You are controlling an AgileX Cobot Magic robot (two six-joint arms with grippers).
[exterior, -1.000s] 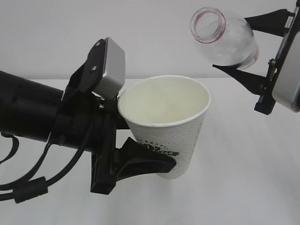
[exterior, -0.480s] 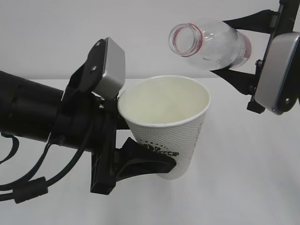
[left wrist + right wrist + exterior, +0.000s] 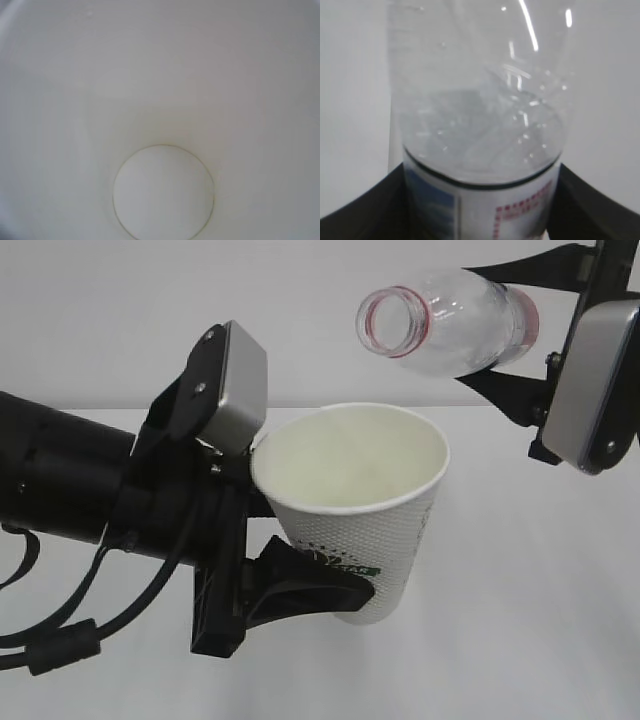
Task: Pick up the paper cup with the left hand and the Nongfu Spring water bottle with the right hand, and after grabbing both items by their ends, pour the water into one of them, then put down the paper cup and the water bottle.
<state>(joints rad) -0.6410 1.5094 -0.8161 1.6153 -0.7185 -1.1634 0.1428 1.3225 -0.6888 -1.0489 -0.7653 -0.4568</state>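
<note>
Gripping: left hand point(image 3: 300, 530) on "STAR"-printed paper cup point(image 3: 355, 505), right hand point(image 3: 520, 335) on red-labelled bottle point(image 3: 445, 320).

White table, plain wall behind

The table point(image 3: 520, 620) is flat matte white; its far edge meets the wall about a third of the way down in the exterior view. No object visibly rests on its surface.

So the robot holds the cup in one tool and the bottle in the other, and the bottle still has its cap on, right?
Not quite. The Nongfu Spring water bottle has no cap: the exterior view shows its open mouth with the red ring, tipped toward the paper cup. The rest is right: the left tool holds the cup and the right tool holds the bottle.
</note>
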